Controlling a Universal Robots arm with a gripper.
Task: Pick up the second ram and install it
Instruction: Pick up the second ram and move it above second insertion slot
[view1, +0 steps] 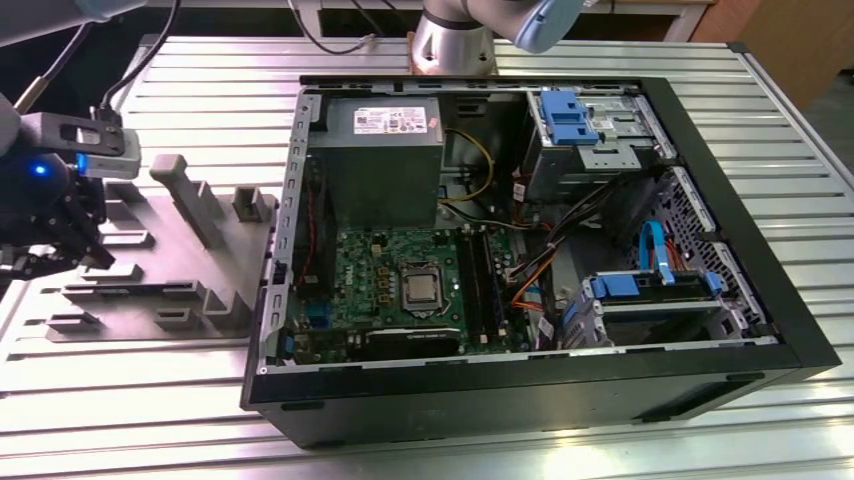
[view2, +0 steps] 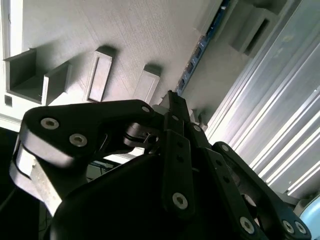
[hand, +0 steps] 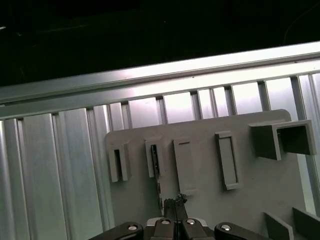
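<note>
We see the pincer (view2: 171, 97) low over a grey plastic holder (view2: 125, 30) that lies on the ribbed metal worktop (view1: 134, 400). Its fingers (view2: 175, 145) are drawn narrow, with the tips all but together. Nothing shows clearly between them.

The second ram (view2: 201, 46) stands on its long edge in the holder, a thin dark blue-black stick. It runs straight away from the fingertips through the holder's slotted blocks. Its near end sits just beside the tips, and we cannot tell whether they touch it. In the first wrist view the same stick (hand: 155, 160) shows edge-on in a narrow slot, reaching back to the tips.

Several raised grey blocks (hand: 227, 160) of the holder stand near the pincer, on either side of the stick.

Well apart from the pincer, beyond the holder, an open black computer case (view1: 534, 390) lies on its side. Inside it are a green board (view1: 400, 270) and a grey power box (view1: 380, 160).
</note>
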